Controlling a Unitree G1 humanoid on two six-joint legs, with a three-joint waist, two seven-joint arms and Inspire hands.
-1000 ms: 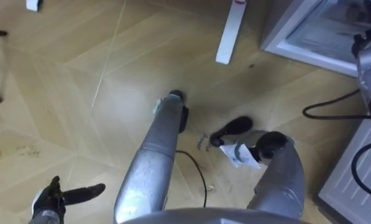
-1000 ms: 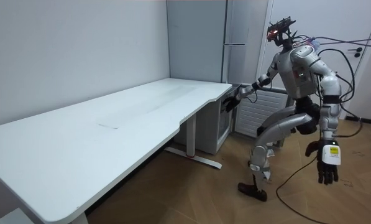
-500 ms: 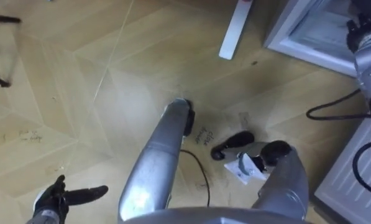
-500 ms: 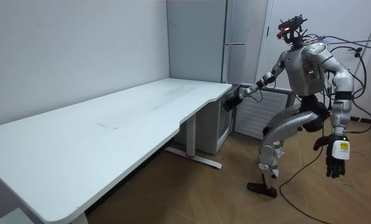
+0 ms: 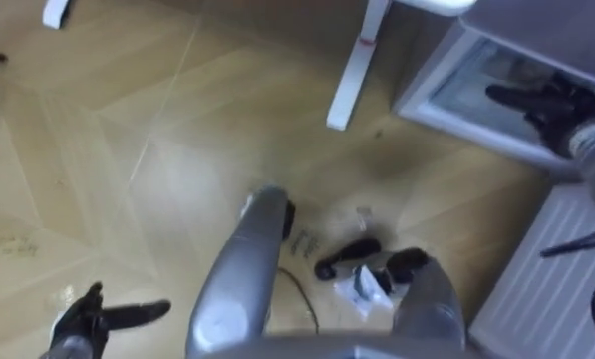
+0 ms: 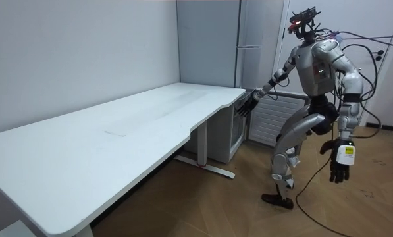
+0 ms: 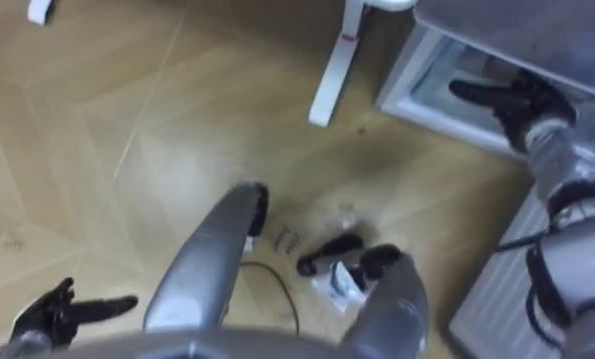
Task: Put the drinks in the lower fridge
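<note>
The lower fridge [image 5: 473,88] is the bottom compartment of the tall grey fridge, with its door open, behind the end of the white desk [image 6: 117,131]; it also shows in the room view [image 6: 239,131]. My right hand [image 5: 538,100] reaches out over its opening with straight dark fingers, open and holding nothing. My left hand [image 5: 100,317] hangs low at my side above the wooden floor, fingers spread, open and empty. In the room view I stand mid-step on the floor in front of the fridge, one foot lifted, with the right hand [image 6: 249,104] near the desk's corner and the left hand [image 6: 338,169] hanging down.
The desk's white leg [image 5: 351,68] stands just left of the fridge. The white ribbed panel to my right is the inside of the open lower fridge door. A tall grey fridge [image 6: 249,39] rises behind the desk's end.
The eye view has shifted as I stepped. The fridge opening now shows more fully, and my right hand has come in over it. The left hand stays open at my side.
</note>
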